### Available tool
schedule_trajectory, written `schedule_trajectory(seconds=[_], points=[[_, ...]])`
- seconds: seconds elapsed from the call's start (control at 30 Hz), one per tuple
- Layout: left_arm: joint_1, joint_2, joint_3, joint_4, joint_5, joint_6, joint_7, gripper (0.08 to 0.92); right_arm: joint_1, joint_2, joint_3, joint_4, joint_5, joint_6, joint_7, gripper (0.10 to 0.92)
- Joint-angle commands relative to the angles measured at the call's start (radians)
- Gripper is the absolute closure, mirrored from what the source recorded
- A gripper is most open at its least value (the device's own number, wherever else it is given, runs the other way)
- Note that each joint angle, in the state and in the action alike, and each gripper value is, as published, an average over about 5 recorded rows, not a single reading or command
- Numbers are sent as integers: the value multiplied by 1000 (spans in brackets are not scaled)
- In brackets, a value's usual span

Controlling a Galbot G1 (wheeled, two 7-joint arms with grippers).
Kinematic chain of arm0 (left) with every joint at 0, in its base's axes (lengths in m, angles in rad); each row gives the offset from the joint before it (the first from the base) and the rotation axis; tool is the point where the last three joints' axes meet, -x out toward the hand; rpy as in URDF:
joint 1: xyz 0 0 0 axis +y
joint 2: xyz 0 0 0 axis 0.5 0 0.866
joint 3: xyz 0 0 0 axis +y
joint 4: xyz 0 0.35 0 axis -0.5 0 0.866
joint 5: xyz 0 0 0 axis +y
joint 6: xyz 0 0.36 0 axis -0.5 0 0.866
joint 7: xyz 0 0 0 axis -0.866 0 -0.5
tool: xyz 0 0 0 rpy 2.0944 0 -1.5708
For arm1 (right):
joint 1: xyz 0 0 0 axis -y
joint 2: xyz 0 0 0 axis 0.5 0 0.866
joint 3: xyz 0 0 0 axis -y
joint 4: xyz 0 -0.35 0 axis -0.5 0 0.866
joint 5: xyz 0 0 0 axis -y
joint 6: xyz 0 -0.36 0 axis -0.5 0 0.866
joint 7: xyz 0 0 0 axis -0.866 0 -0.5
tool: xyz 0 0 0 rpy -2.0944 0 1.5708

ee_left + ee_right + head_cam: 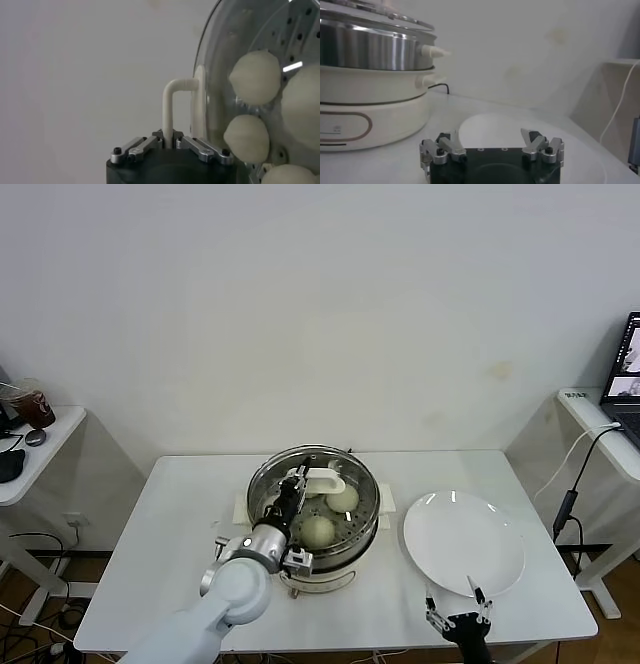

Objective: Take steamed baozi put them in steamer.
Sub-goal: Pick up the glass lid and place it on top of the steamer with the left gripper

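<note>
Over the steamer [314,514] at the middle of the white table [170,524], the left arm reaches in from the near left edge, its forearm angled up and forward, and the left gripper [298,481] sits clamped on the white handle [172,102] of the glass lid [318,465]. In the left wrist view the two fingers [137,146] press together on the foot of that handle's loop, with the lid's clear dome spreading out beyond them. Under the glass, past the gripper, lie the steamed baozi [256,77], four pale buns resting on the perforated tray; the head view shows two of them clearly, just beyond and beside the wrist, the others masked by the arm and the lid handle. The steamer's steel wall and cream base [355,125] stand directly beneath this hand. The right gripper [459,611] waits low at the table's near edge, well apart from the left one, fingers spread wide and holding nothing. Just ahead of it lies the flat white plate [465,539], bare, with the steamer off to its inner side. Beyond the plate, a side desk carries a laptop [627,374] with a cable [575,484] hanging down.
</note>
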Motion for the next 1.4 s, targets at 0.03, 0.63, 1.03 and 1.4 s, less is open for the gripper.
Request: schedule_trajectory(seconds=[0.03, 0.63, 1.03, 1.4], points=[[-3, -7, 11, 25, 14, 3, -4, 827, -2, 0, -2, -6, -4, 3, 0, 203], [17, -8, 8, 4, -12, -5, -7, 827, -3, 1, -6, -8, -9, 5, -2, 203], [65, -8, -48, -27, -84, -21, -49, 819, -5, 1, -6, -6, -11, 5, -3, 203], [416, 26, -251, -343, -423, -194, -106, 529, -3, 1, -1, -1, -13, 2, -6, 203]])
